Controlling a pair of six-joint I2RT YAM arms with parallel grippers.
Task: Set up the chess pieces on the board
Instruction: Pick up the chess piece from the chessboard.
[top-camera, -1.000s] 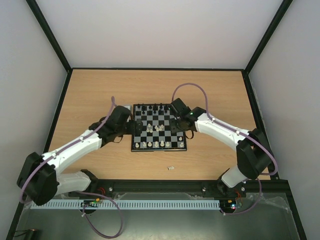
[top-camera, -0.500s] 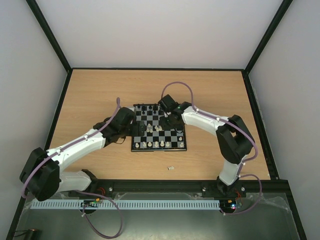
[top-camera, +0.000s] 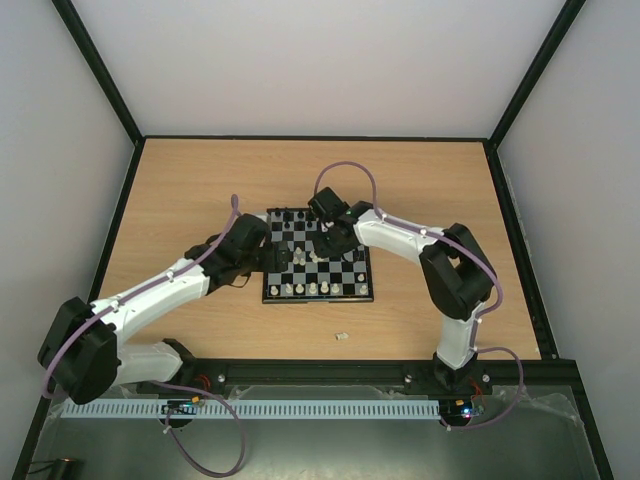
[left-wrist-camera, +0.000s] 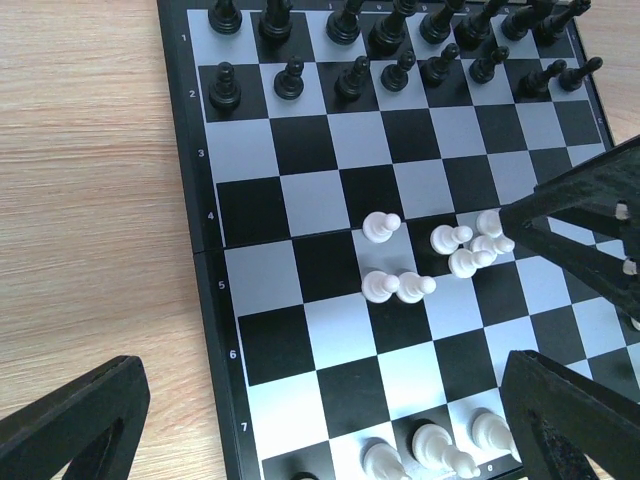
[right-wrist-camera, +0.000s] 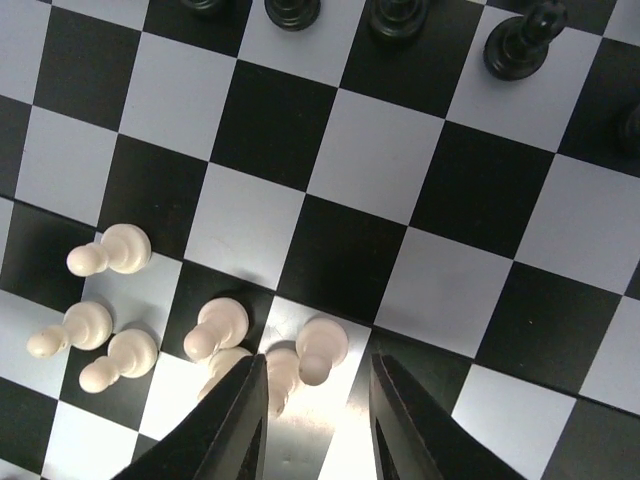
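The wooden table (top-camera: 180, 200) carries the chessboard (top-camera: 340, 275) near its middle. The left fingers (left-wrist-camera: 75, 425) hang over the left part of the board, spread fully wide and holding nothing. The right fingers (right-wrist-camera: 225, 430) are over the middle squares, drawn narrow, with one white pawn (right-wrist-camera: 318, 352) at their tips; whether they press it cannot be told. Black pieces (left-wrist-camera: 290, 78) fill the two far rows. More white pawns (left-wrist-camera: 410, 288) crowd just beside it. A small pale piece (top-camera: 341, 336) lies on the table, nearer than the board.
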